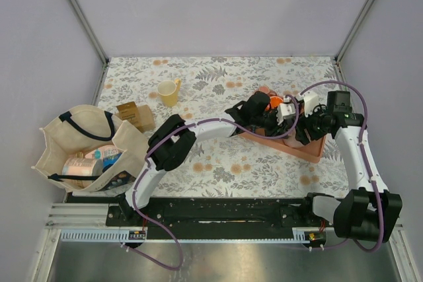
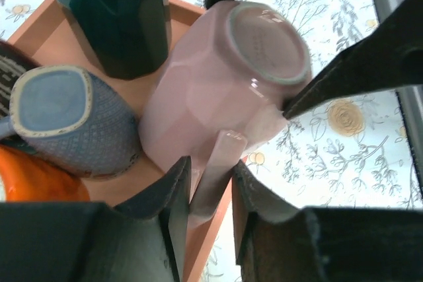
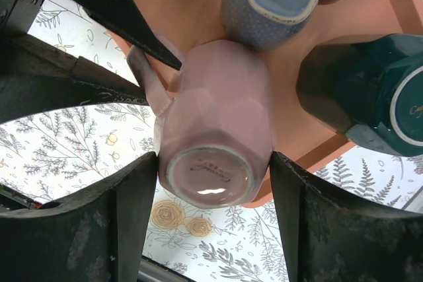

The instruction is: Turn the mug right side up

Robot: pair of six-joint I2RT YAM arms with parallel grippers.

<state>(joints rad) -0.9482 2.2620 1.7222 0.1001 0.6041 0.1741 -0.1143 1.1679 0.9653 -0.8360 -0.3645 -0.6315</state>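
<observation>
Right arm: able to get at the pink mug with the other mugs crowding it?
Likely yes. The right gripper has its jaws against both sides of the pink mug; the blue mug and teal mug stand beyond it, not between. The left gripper holds only the handle.

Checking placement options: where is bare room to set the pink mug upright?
Bare tabletop: on the near side of the tray, and between the yellow mug and tray. The tray is crowded: blue mug and teal mug hem the pink mug.
</observation>
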